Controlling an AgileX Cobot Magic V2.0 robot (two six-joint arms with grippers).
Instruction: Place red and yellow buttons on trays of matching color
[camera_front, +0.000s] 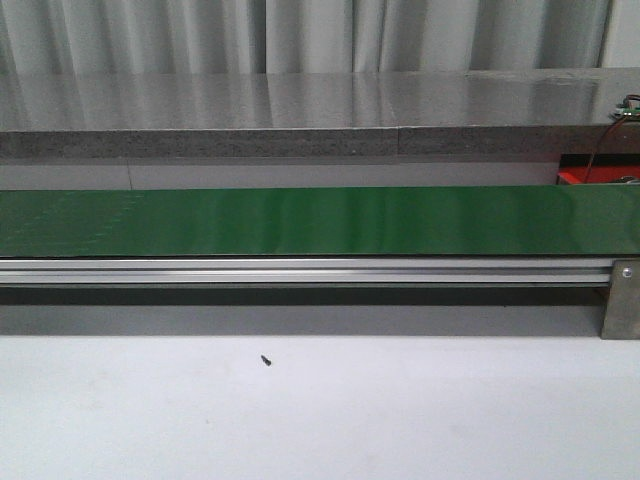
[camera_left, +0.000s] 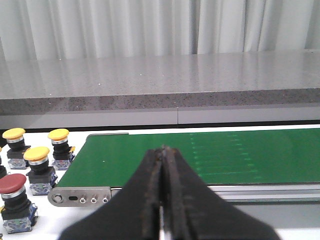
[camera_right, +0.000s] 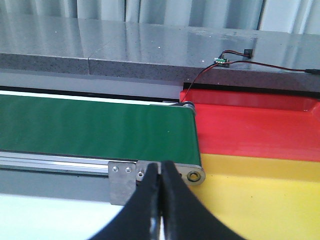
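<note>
Buttons (camera_left: 37, 160) wait left of the belt (camera_left: 200, 155), trays (camera_right: 260, 165) right, so both my grippers (camera_left: 162, 200) (camera_right: 161, 200) hover pressed together, empty.

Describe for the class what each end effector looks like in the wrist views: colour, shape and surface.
The left end effector has two matte black fingers, broad at the base and tapering to a narrow tip, with brownish, worn-looking inner edges. The right end effector is the same black, tapered design, its surface smoother and slightly glossy. No cables, markings or labels show on either.
</note>
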